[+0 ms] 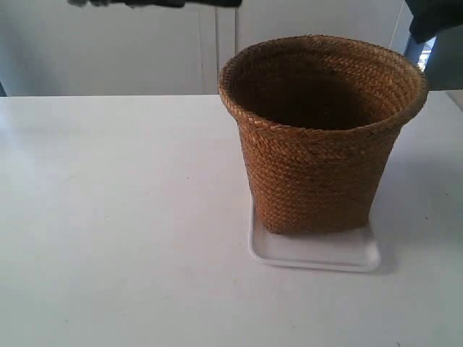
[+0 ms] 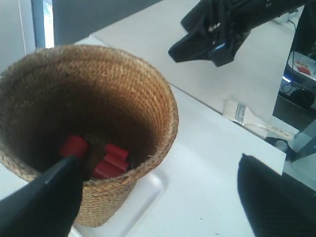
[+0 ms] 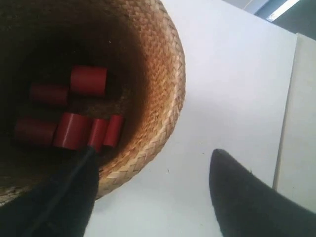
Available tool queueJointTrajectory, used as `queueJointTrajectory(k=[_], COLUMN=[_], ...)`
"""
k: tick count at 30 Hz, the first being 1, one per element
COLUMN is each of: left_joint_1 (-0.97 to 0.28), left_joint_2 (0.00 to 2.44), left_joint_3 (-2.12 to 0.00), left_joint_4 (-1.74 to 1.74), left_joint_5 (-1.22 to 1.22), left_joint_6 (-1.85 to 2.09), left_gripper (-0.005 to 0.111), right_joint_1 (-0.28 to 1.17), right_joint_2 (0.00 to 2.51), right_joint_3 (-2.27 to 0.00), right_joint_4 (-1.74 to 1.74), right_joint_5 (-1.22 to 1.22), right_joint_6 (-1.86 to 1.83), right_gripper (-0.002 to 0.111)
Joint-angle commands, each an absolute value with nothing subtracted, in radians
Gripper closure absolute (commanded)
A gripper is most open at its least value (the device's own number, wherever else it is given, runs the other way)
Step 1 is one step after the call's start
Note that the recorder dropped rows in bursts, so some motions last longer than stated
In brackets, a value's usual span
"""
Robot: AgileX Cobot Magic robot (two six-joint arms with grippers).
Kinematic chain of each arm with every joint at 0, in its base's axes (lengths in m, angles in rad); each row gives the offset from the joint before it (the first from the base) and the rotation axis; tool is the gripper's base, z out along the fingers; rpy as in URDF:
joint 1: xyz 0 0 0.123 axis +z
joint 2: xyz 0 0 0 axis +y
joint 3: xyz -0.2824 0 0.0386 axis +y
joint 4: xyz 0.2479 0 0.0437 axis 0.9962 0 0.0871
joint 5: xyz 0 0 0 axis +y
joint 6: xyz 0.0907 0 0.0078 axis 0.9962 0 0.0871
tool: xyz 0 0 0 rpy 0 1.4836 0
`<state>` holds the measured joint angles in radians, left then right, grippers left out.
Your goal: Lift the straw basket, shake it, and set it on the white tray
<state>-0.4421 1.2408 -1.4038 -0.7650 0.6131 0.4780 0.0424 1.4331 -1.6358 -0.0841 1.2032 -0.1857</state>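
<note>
The straw basket [image 1: 318, 166] stands upright with its base on the white tray [image 1: 318, 254], right of the table's middle. Several red cylinders [image 3: 89, 80] lie on its dark bottom, also seen in the left wrist view as red cylinders [image 2: 111, 160]. My left gripper [image 2: 159, 158] hangs open above the basket [image 2: 123, 94], its fingers either side of the rim in view, holding nothing. A corner of the tray [image 2: 148, 190] shows under the basket. My right gripper [image 3: 154, 151] is open too, above the basket's braided rim [image 3: 158, 79].
A paintbrush [image 2: 242, 114] lies on the white table beyond the basket. The other arm's black gripper [image 2: 217, 34] hovers high over it. Dark arm parts show at the exterior view's top left [image 1: 155, 3] and top right [image 1: 434, 18].
</note>
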Motion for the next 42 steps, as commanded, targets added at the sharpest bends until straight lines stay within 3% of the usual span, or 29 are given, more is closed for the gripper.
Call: queueJointTrajectory(k=[1,5,6,14,26,31,42], left_joint_1=[-0.439,-0.439,-0.439,-0.439,-0.439,-0.439,-0.439], left_joint_2=[1.157,1.107,1.095,1.0,0.805,0.785,0.787], left_joint_3=[-1.409,-1.409,-1.409,-1.353,-0.84,-0.703,-0.694], left_joint_4=[-0.769,-0.71,-0.676,-0.56,-0.54,-0.54,-0.536], left_joint_5=[0.602,0.605,0.614,0.648,0.141,0.125,0.256], left_joint_6=[0.532,0.552,0.557,0.489,0.466,0.466,0.474], left_gripper=[0.05,0.101,0.106,0.107,0.107,0.107,0.107], right_joint_1=[0.04,0.04,0.04,0.04,0.04,0.04,0.04], right_joint_2=[1.415,1.333,1.307,0.933,0.278,0.135,0.0], right_joint_3=[-1.632,-1.572,-1.544,-1.246,-0.775,-0.729,-0.729], right_joint_4=[-0.082,-0.056,-0.052,0.0,-0.082,-0.08,-0.08], right_joint_5=[1.221,1.193,1.167,0.927,0.699,0.825,0.876], right_joint_6=[-0.171,-0.171,-0.161,-0.122,-0.135,-0.126,-0.126], right_gripper=[0.069,0.106,0.108,0.108,0.108,0.108,0.108])
